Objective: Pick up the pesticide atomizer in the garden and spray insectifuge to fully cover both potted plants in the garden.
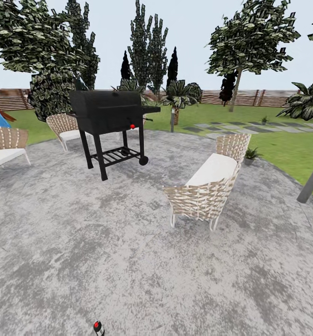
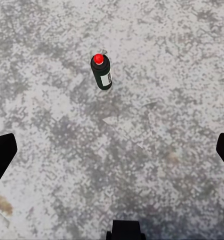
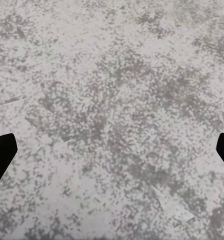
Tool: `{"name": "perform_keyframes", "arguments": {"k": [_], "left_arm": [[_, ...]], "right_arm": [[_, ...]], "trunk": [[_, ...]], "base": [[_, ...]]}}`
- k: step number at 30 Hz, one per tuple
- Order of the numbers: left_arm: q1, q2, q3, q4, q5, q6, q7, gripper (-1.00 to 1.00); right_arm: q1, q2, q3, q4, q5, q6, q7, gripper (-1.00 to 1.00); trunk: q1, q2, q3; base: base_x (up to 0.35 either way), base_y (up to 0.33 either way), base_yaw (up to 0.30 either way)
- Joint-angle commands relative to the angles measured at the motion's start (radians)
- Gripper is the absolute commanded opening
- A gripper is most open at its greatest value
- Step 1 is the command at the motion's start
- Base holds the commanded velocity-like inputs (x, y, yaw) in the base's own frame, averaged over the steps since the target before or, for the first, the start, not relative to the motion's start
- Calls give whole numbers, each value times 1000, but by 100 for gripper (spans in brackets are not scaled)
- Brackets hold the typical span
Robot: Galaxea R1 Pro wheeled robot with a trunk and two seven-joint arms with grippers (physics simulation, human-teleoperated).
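Approaching the pesticide atomizer [image 2: 101, 72], we see it upright on the grey paved patio [image 1: 128, 261], at the near edge of the head view. Left end effector [image 2: 112, 150] wide, empty; right end effector [image 3: 112, 150] likewise. Next: lower left, centre, close.

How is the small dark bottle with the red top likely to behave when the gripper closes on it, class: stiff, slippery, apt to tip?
The pesticide atomizer looks like a rigid bottle, so it should probably hold its shape in a grip. It stands upright on the paved patio, narrow for its height, so a sideways nudge may well tip it. Its rounded body would then likely roll.
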Motion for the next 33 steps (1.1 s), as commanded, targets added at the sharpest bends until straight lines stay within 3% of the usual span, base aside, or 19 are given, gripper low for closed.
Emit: {"name": "perform_keyframes", "arguments": {"k": [1,33], "left_arm": [[0,0,-1,1,4,-3,0,100],[-1,2,-1,1,2,-4,0,100]], "right_arm": [[0,0,-1,1,1,-3,1,100],[0,0,-1,6,2,-2,-2,100]], "trunk": [[4,-8,-4],[127,-232,-107]], "base": [[0,0,0],[0,0,0]]}}
